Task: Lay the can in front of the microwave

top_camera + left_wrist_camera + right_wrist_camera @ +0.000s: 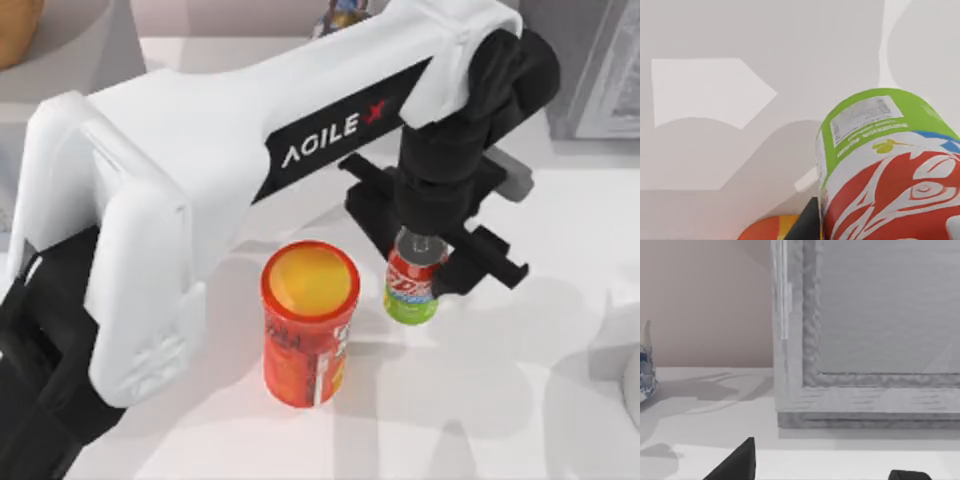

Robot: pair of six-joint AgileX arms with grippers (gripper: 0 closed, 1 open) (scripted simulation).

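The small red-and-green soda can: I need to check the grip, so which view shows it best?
The top view: the small red-and-green soda can stands upright in the left end effector. The left wrist view shows only its green base and label close up.

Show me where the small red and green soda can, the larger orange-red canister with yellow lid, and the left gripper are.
small red and green soda can (412, 285): top view, red label.
orange-red canister with yellow lid (309, 282): top view, lid.
left gripper (425, 262): top view, between fingertips.

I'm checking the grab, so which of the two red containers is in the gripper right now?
The small can, red with a green base, sits between the left gripper's fingers. The bigger yellow-lidded canister stands free beside it.
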